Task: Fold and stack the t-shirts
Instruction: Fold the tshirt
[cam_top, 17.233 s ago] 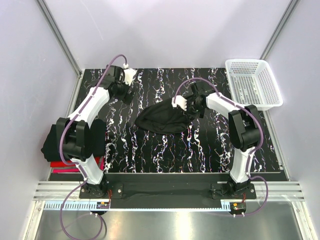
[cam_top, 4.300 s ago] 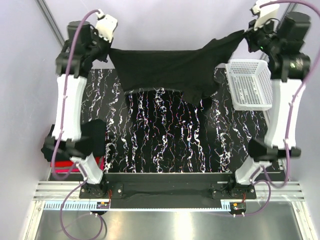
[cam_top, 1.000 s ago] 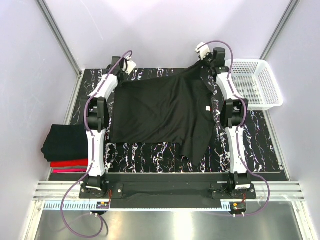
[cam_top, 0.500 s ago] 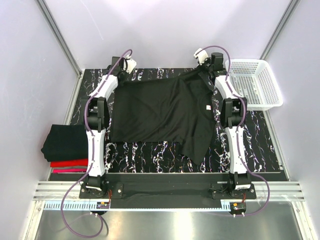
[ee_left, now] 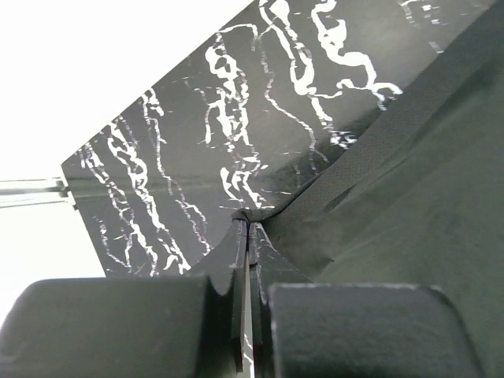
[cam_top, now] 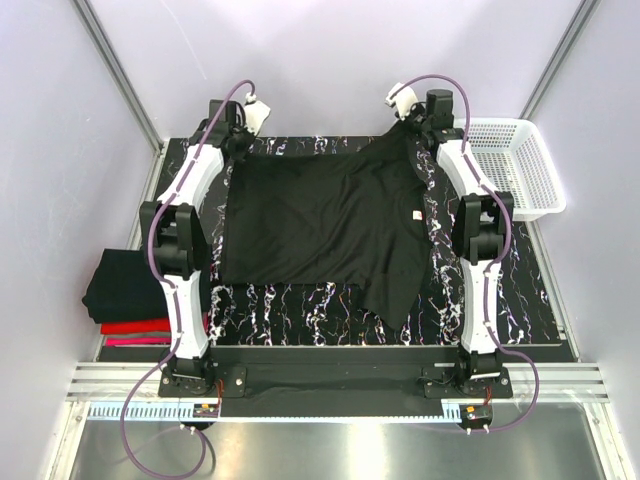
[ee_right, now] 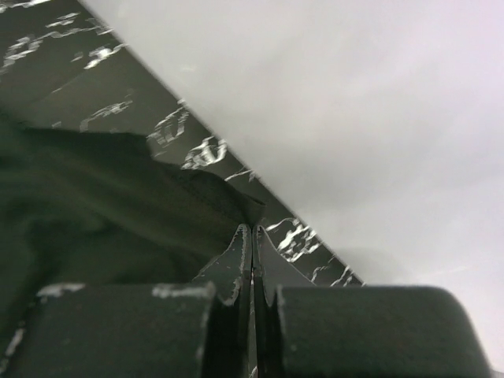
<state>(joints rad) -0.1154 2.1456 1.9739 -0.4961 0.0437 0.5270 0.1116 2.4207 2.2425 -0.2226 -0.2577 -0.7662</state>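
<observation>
A plain black t-shirt (cam_top: 320, 220) lies spread nearly flat on the marbled table (cam_top: 300, 300), with its small white neck label (cam_top: 414, 214) at the right. My left gripper (cam_top: 233, 150) is at the shirt's far-left corner. In the left wrist view that gripper (ee_left: 248, 224) is shut on a pinch of the black cloth (ee_left: 394, 197). My right gripper (cam_top: 408, 130) is at the far-right corner. In the right wrist view it (ee_right: 252, 230) is shut on a fold of the shirt (ee_right: 118, 205). A stack of folded t-shirts (cam_top: 130, 290), black over red and pink, sits at the left.
A white mesh basket (cam_top: 505, 165) stands at the back right, close beside my right arm. The back wall rises just beyond both grippers. The folded stack lies on the table's front-left corner, overhanging the left edge.
Both grippers keep hold of the shirt's far corners near the back edge. My left arm's elbow has swung out to the left. The shirt has settled slightly flatter.
</observation>
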